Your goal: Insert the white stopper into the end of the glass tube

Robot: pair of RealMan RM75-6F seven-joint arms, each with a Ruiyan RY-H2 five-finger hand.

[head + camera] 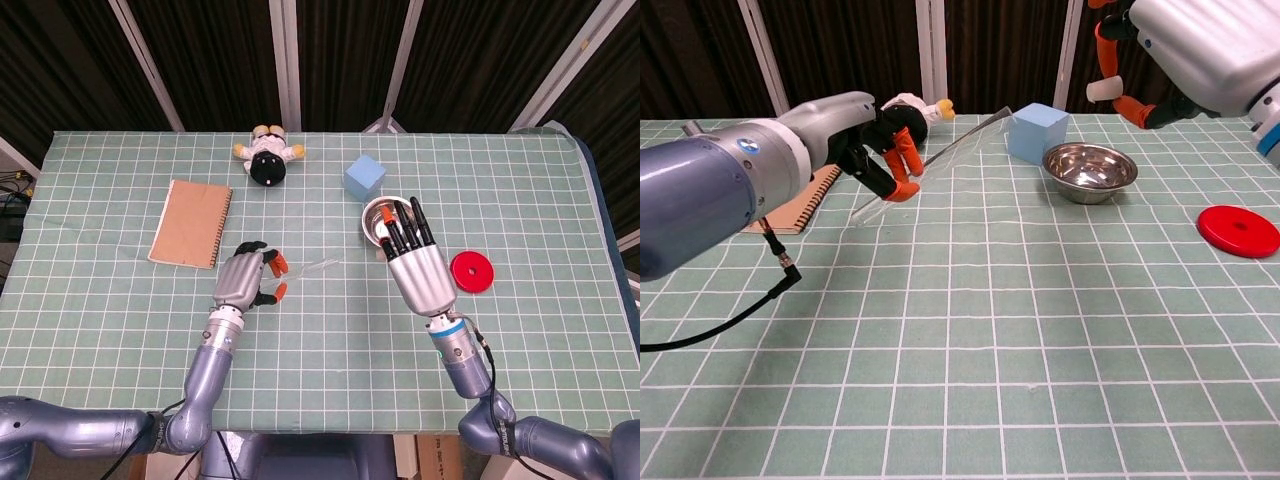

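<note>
My left hand [855,140] pinches the glass tube [940,158], raised and tilted, its far end pointing toward my right hand [1200,50]. That hand pinches the white stopper [1099,90] at its fingertips, well apart from the tube. In the head view the stopper peeks out at the hand's left edge, and the tube is faint.

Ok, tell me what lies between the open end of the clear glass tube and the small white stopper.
Nothing: in the chest view the clear glass tube tip and the small white stopper are separated by open air, with the pale blue cube on the table behind.
</note>
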